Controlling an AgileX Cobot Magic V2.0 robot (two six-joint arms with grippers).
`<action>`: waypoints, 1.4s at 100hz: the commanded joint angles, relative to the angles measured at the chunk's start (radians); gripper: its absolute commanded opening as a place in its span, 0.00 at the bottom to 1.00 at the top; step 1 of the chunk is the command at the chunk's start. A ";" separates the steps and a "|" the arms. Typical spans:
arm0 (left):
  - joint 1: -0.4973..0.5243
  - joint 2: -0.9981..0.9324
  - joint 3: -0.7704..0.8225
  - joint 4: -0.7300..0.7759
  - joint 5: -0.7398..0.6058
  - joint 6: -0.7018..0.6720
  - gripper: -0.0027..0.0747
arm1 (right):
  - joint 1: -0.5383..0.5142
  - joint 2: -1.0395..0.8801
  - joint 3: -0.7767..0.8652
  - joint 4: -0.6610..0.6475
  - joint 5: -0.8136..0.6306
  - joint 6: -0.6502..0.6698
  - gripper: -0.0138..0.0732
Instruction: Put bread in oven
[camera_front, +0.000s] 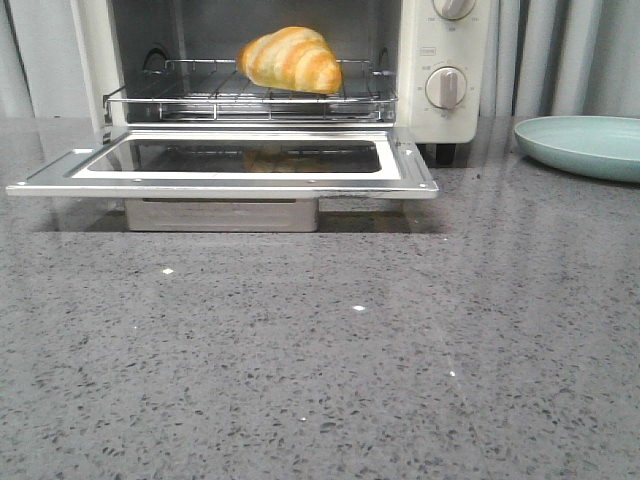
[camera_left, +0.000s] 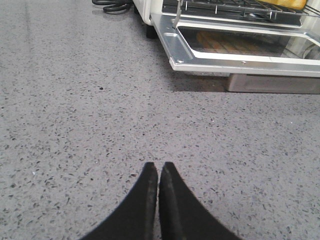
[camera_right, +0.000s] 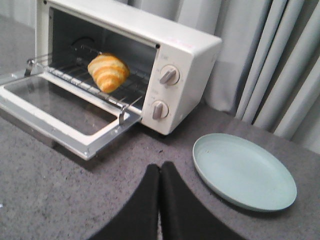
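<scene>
The bread (camera_front: 291, 59), a golden orange striped croissant roll, lies on the wire rack (camera_front: 200, 98) inside the cream-white oven (camera_front: 455, 120), whose glass door (camera_front: 60, 180) hangs open and flat. The right wrist view also shows the bread (camera_right: 108, 72) on the rack in the oven (camera_right: 192, 50). My left gripper (camera_left: 159, 167) is shut and empty above the bare counter, apart from the door (camera_left: 240, 64). My right gripper (camera_right: 160, 167) is shut and empty above the counter, in front of the oven's knob side. Neither gripper shows in the front view.
A pale green plate (camera_front: 585, 145) lies right of the oven and is empty; it also shows in the right wrist view (camera_right: 242, 172). Grey curtains (camera_right: 260, 65) hang behind. A black cable (camera_left: 112, 5) lies by the oven's left side. The counter is grey speckled stone.
</scene>
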 joint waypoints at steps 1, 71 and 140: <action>0.005 -0.029 0.022 -0.005 -0.069 -0.008 0.01 | -0.005 0.016 0.035 -0.029 -0.070 0.001 0.09; 0.005 -0.029 0.022 -0.005 -0.069 -0.008 0.01 | -0.644 -0.064 0.609 0.356 -0.544 0.001 0.09; 0.005 -0.028 0.022 -0.005 -0.069 -0.008 0.01 | -0.689 -0.241 0.657 0.398 -0.378 0.001 0.09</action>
